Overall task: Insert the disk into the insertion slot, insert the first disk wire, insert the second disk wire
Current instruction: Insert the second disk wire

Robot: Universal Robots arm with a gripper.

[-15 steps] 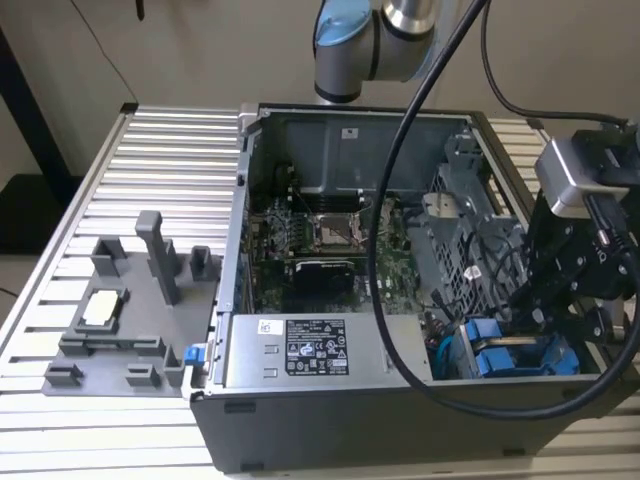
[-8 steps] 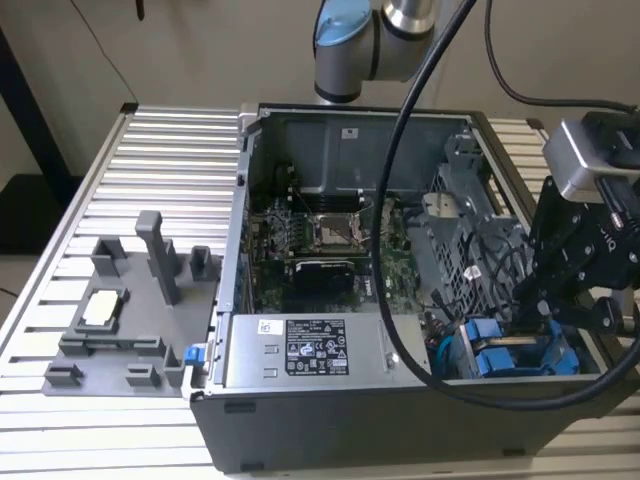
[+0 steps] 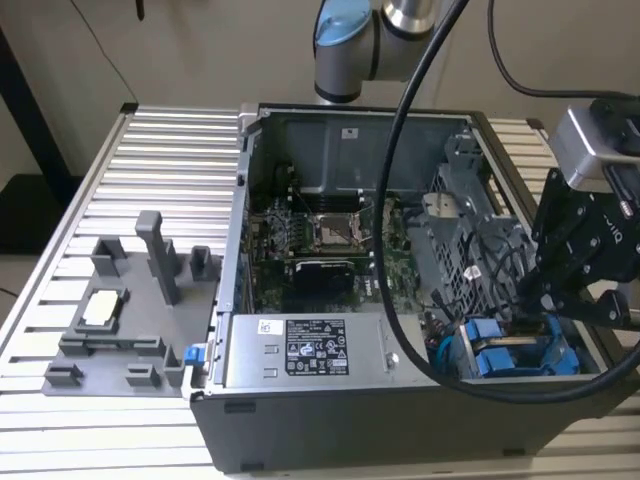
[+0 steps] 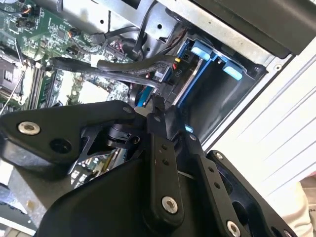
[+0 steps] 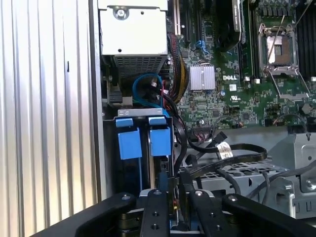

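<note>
Pinching black wire (image 4: 123, 66), fingers (image 4: 159, 111) close together just beside disk (image 4: 193, 81) in insertion slot (image 4: 222, 98)

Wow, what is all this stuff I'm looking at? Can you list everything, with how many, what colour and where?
Computer case: one, dark grey, open, on the table.
Motherboard: one, green, on the case floor.
Power-supply box: one, grey with a label, at the case's near wall.
Insertion slot: one, dark metal with blue fittings, at the exterior view's right corner of the case.
Cables: several, black, beside the slot.
Fixture: one, grey, holding small parts, at the exterior view's left.
Table: one, ribbed silver metal.
Robot arm: one, grey and light blue, behind the case.
Gripper: one, black, at the slot.
</note>
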